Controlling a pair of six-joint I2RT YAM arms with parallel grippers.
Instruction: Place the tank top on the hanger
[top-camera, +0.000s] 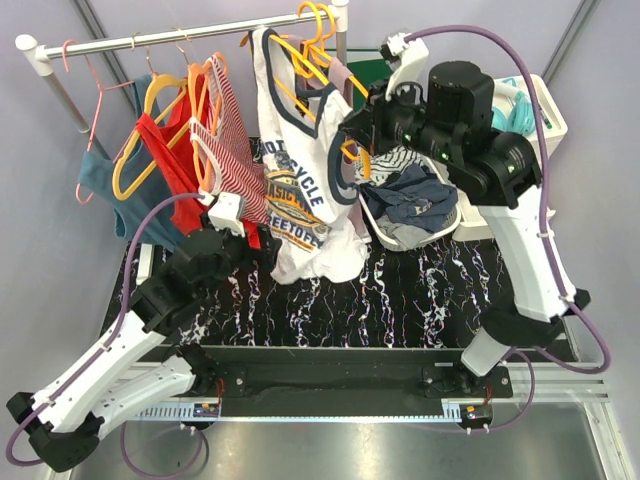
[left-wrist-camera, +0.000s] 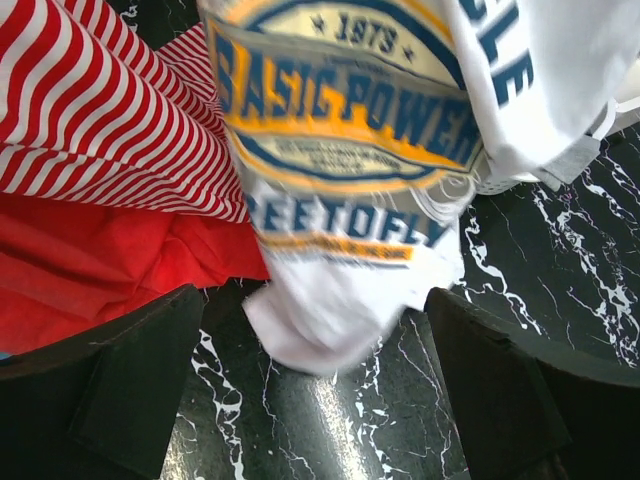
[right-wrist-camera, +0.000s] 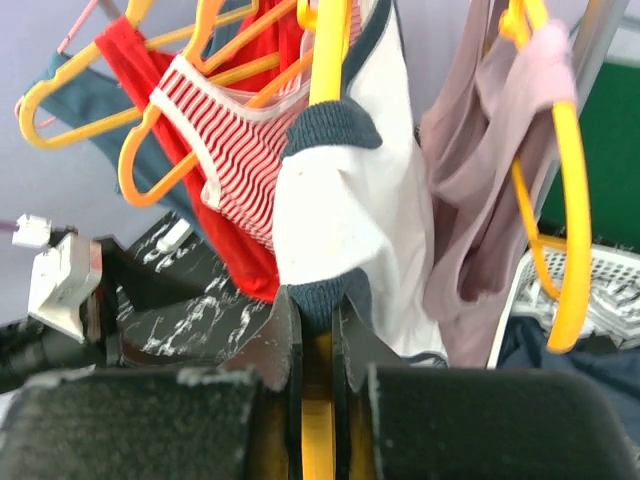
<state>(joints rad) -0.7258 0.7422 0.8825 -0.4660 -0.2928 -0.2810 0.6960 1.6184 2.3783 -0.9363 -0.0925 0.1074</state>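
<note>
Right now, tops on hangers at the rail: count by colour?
teal top: 1
red top: 1
red-and-white striped top: 1
white tank top: 1
mauve-pink top: 1
Total: 5

White shells and black joints make up the left arm (top-camera: 100, 365) and right arm (top-camera: 525, 250). Purple cables (top-camera: 470, 29) loop along both; the left hand (left-wrist-camera: 315, 300) is black.
</note>
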